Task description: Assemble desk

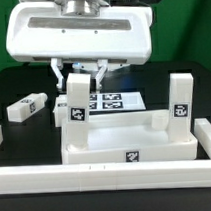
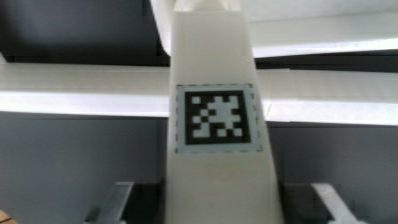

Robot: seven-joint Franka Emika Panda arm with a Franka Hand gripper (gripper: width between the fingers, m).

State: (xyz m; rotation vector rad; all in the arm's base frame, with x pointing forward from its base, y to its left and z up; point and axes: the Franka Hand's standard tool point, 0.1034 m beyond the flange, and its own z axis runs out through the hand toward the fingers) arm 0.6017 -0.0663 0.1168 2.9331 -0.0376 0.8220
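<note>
A black worktop (image 1: pixel 21 148) carries everything, edged along its front by a long white rail (image 1: pixel 107 178), with a green backdrop (image 1: pixel 190 39) behind. The marker board (image 1: pixel 118 99) lies flat near the middle of the worktop.

The desk top (image 1: pixel 126 144) lies just behind the rail, raised rim upward. One leg (image 1: pixel 77 103) stands upright at its near corner on the exterior view's left, and a second leg (image 1: pixel 180 102) stands upright at the near corner on the exterior view's right. A third leg (image 1: pixel 29 108) lies on its side on the worktop, well apart, toward the exterior view's left edge.

The tool (image 1: pixel 80 77) hangs directly over the first leg, jaws partway apart, with the leg's upper end between its fingers (image 2: pixel 121 203). They press on it.
</note>
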